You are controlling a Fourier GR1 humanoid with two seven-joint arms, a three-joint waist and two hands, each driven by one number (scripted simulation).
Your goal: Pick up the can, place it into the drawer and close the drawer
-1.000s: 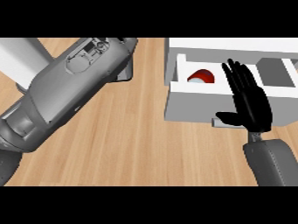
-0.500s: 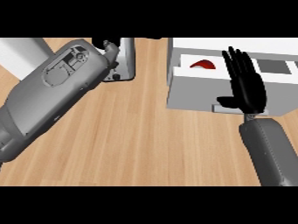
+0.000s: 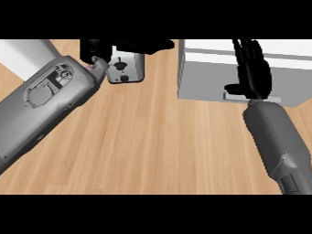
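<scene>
The right hand (image 3: 254, 73) is lying flat against the grey front of the drawer (image 3: 206, 77) in the upper right of the frame. Its fingers are standing straight and close together, pointing toward the top edge, and its thumb is sticking out to the left. They are curling round nothing. The heel of the hand is sitting right at the pale handle (image 3: 271, 98), which is running along the lower edge of the drawer front. The right forearm (image 3: 280, 141) is coming up from the lower right corner to meet it.

The drawer unit is showing one flat grey face below a white top. The can is not showing anywhere, so where it is lying relative to either hand cannot be told.

The left forearm (image 3: 43, 109) is filling the left side, slanting from the lower left up toward the top centre. The left hand (image 3: 128, 45) is appearing there as a dark shape cut by the top edge of the view, well to the left of the drawer. Whether it is open or closed cannot be told.

The wooden counter (image 3: 158, 137) is spreading between the two arms. A white panel (image 3: 9, 50) is showing in the upper left corner behind the left forearm.
</scene>
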